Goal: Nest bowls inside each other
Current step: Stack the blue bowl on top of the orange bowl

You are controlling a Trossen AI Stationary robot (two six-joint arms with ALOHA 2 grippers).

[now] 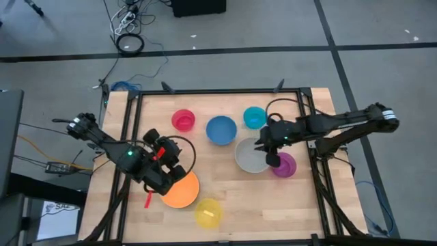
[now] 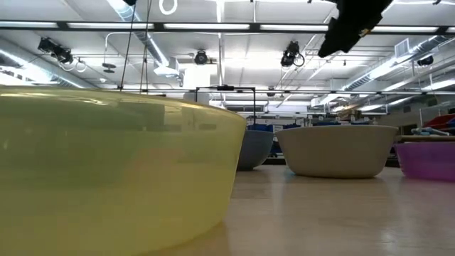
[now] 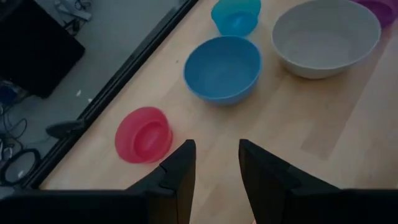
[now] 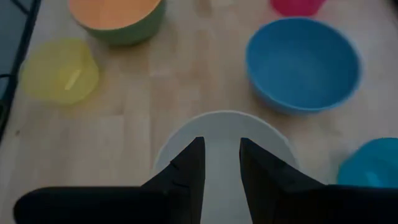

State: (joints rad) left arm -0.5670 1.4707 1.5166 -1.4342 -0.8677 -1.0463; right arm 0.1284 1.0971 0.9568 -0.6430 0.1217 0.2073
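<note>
Progress check: one nest looks done, the rest is left. The orange bowl [image 1: 181,190] is sitting inside the green bowl [image 4: 127,31]; in the right wrist view a green wall is showing under the orange rim. That stack is lying at the table's front left, partly covered by the left arm in the high view.

Six bowls are being seen loose on the table [image 1: 239,205]:
- grey bowl [image 1: 251,156], right of centre
- blue bowl [image 1: 221,130], mid-back, near the grey one
- yellow bowl [image 1: 209,212], front centre, filling the near left of the low view
- purple bowl [image 1: 287,167], just beside the grey bowl on its right
- cyan bowl [image 1: 253,117], back, right of the blue one
- pink-red bowl [image 1: 184,120], back left

Right gripper [image 1: 268,149] is being held above the grey bowl's right rim. Its fingers [image 4: 186,174] are parted a little, with a narrow gap and nothing between them; the grey bowl is showing directly beneath the gap. The rim is not being touched.

Left gripper [image 1: 179,171] is hovering over bare table behind the orange/green stack, with its fingers [image 3: 180,177] slightly apart and empty; the pink-red and blue bowls are being seen ahead of it.

Judgement: by size order the grey bowl is likely being lined up as next into the stack, then blue, yellow, purple, cyan, pink-red. Roughly one nesting of seven is done.
</note>
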